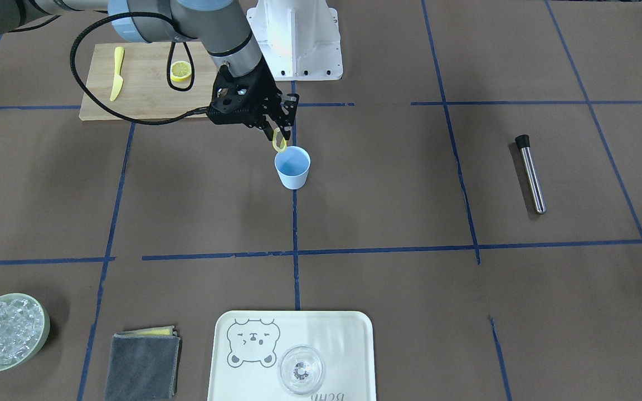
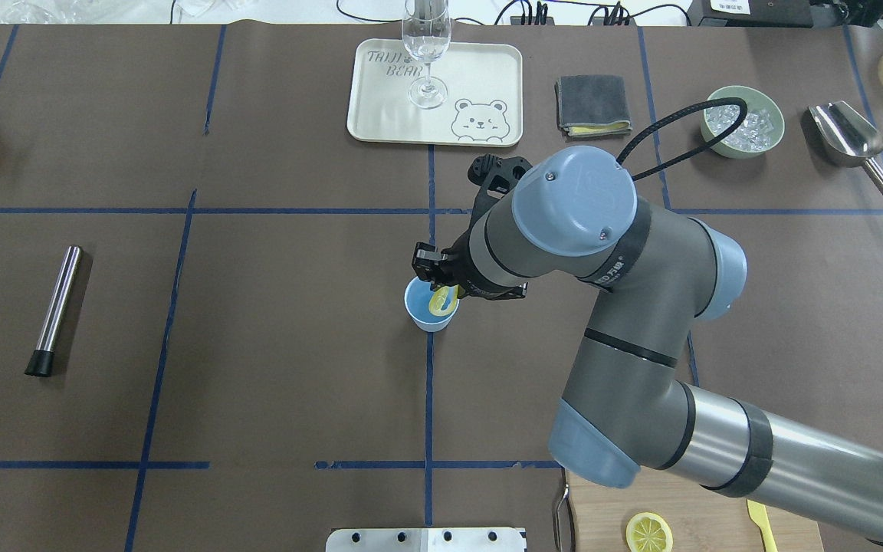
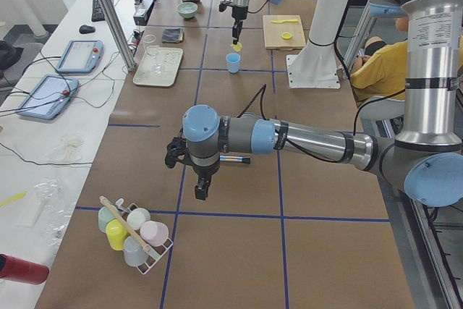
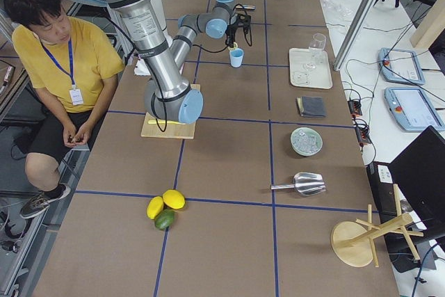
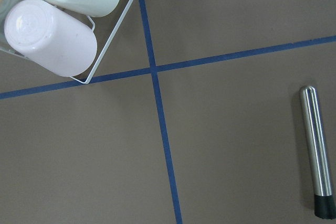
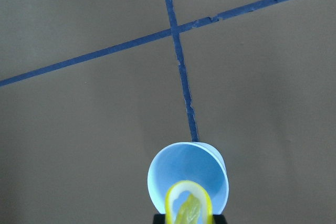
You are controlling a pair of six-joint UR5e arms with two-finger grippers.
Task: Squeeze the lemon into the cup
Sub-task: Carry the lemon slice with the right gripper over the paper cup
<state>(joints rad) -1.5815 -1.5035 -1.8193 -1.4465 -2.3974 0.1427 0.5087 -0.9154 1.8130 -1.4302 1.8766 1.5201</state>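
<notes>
My right gripper is shut on a thin yellow lemon slice, pinched so it folds, and holds it just over the near rim of the light-blue cup. In the right wrist view the slice hangs over the cup's mouth. In the overhead view the slice is above the cup. A second lemon slice lies on the wooden cutting board. My left gripper shows only in the exterior left view, pointing down over bare table; I cannot tell if it is open.
A yellow knife lies on the board. A steel rod lies apart. A tray holds a glass; a grey cloth and an ice bowl stand beside it. A rack of cups is near my left arm.
</notes>
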